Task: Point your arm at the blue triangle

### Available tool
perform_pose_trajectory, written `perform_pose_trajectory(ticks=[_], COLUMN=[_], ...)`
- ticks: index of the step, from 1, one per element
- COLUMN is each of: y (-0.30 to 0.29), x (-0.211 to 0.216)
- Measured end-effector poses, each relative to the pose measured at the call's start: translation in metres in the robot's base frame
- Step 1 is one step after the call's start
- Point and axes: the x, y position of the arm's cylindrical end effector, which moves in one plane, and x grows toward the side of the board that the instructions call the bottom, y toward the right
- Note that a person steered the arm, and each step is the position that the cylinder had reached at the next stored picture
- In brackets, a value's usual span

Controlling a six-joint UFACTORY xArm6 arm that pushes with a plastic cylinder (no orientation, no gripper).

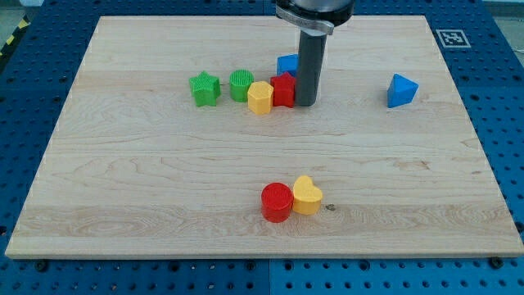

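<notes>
My arm's upper body is running out of the view's top edge, so I am only seeing a dark collar and the straight dark rod coming down from it. There is no claw on this rig, so nothing is opening, closing or gripping; my tip (pixel 305 102) is resting on the board just to the view's right of the red block (pixel 282 90), touching it or very nearly, and I cannot tell which.

The rod is hiding part of the blue block (pixel 287 64) behind the red one, so I am not making out its full shape. The red block itself is partly covered by the yellow hexagon (pixel 259 97) in front of it, and it is reading as a star.

The blue triangle (pixel 401 90) is sitting alone toward the view's right, well apart from my tip, its faces looking smooth and sharply edged.

To the view's left of the cluster, a green cylinder (pixel 241 85) is pressing against the yellow hexagon, and a green star (pixel 205 88) is standing just beside it. Both are showing fine ribbing on top.

Near the view's bottom, a red cylinder (pixel 277 201) and a yellow heart (pixel 308 195) are touching. The wooden board (pixel 123 188) is showing pale lengthwise grain.
</notes>
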Motion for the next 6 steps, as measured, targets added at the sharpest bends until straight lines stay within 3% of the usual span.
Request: perform_pose_trajectory(ticks=[2, 3, 6], y=[0.092, 0.147, 0.205], x=[0.034, 0.029, 0.03])
